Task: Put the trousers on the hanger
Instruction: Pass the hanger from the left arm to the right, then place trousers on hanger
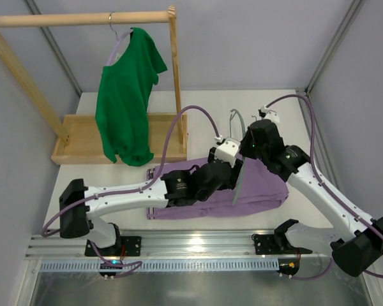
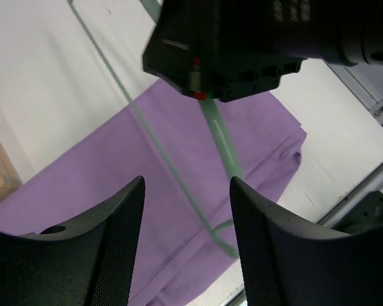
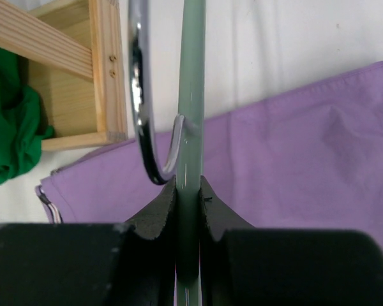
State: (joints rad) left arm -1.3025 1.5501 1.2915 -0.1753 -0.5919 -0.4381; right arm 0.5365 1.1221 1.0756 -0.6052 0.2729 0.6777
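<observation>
I count one trousers (image 1: 268, 191), two hangers (image 3: 191, 95). Trousers flat on surface (image 1: 102, 172), long axis left-right. Right gripper (image 3: 190, 189) jaws clamped on hanger, edge-on over trousers, hook pointing far side. Left gripper (image 2: 186, 185) jaws apart, empty.

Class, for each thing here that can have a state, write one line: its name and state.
trousers: lying folded flat, not hung
hanger: held on edge over the trousers
right gripper: shut on the hanger
left gripper: open, empty
green top: hanging from the wooden rail

White links (image 1: 124, 193), black joints (image 1: 182, 185), purple cables (image 1: 179, 124), black end effectors (image 2: 186, 191) (image 3: 188, 191).
</observation>
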